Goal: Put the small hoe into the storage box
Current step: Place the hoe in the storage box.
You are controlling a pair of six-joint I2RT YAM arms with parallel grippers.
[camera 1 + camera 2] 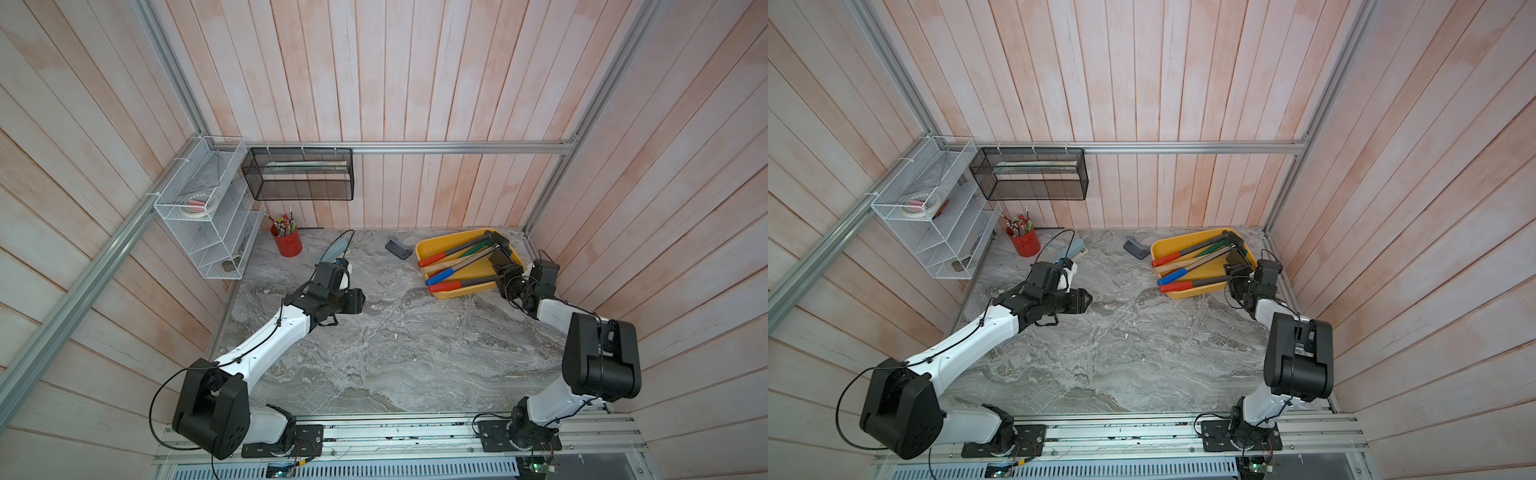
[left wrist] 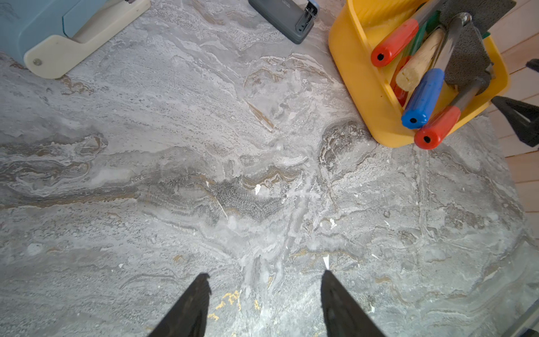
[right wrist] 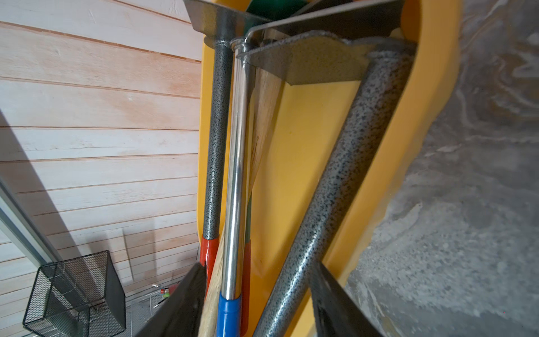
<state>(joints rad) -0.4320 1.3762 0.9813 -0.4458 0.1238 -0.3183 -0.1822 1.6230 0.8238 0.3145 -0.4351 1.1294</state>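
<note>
Hoe (image 3: 335, 181), speckled steel shaft, in rounded yellow plastic storage box (image 3: 300, 151)

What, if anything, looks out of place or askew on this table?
The red-grip hoe nearest the robot lies slanted in the storage box, and its grip pokes out over the rim. The blue-grip tool beside it also reaches the rim. Nothing looks spilled or broken.
</note>
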